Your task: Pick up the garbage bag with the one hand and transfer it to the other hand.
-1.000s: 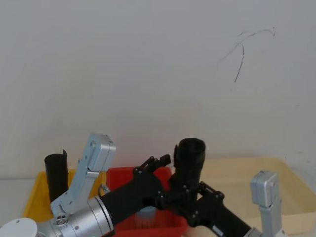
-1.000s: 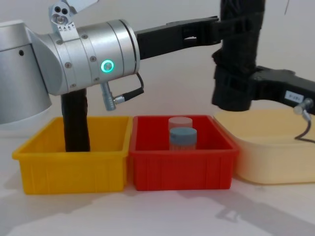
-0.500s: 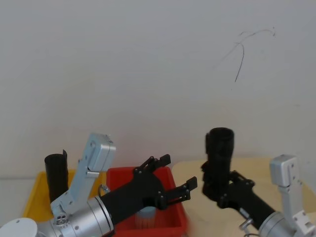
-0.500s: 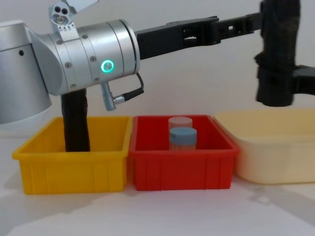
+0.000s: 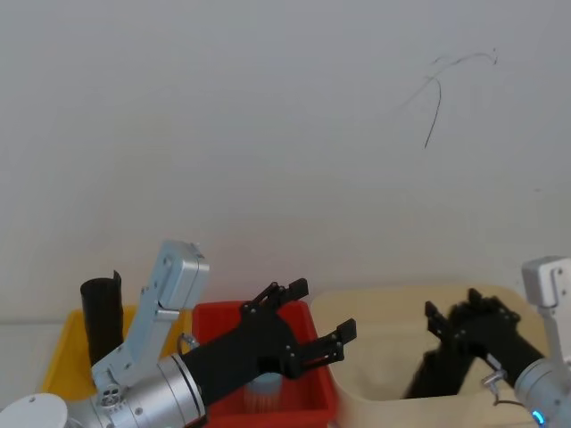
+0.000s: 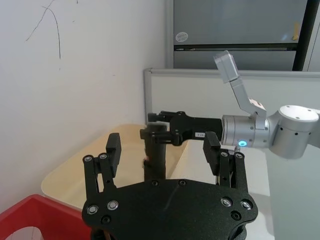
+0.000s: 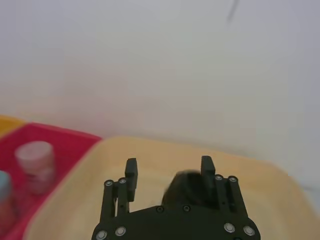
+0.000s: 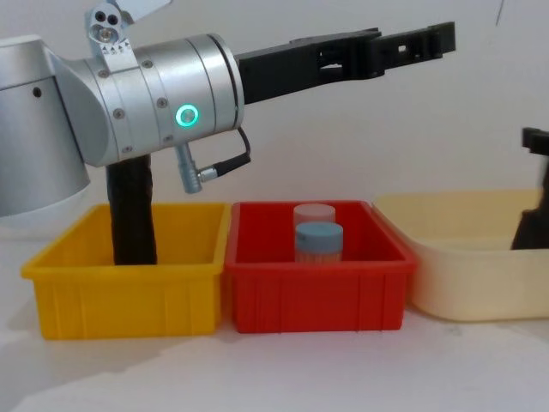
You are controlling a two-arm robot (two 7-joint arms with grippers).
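Note:
The garbage bag [image 5: 435, 374], a black wrinkled roll, stands tilted and low inside the cream tub [image 5: 375, 303]. My right gripper [image 5: 459, 325] is open around its upper part; in the right wrist view the garbage bag [image 7: 189, 187] sits between the two fingers of the right gripper [image 7: 169, 167]. The chest view shows the bag [image 8: 530, 230] at the right edge behind the tub's wall. My left gripper [image 5: 312, 321] hangs open and holds nothing, above the red bin [image 8: 313, 296], reaching toward the right gripper [image 6: 160, 127] and the bag [image 6: 156, 160].
A second black roll [image 8: 130, 215] stands upright in the yellow bin [image 8: 129, 296] on the left. The red bin holds a blue-lidded jar [image 8: 319, 242] and a clear one behind it. A white wall is close behind the bins.
My right gripper has carried the garbage bag rightward away from the left gripper and down into the cream tub. The left gripper, open since half a second ago, has stayed in place.

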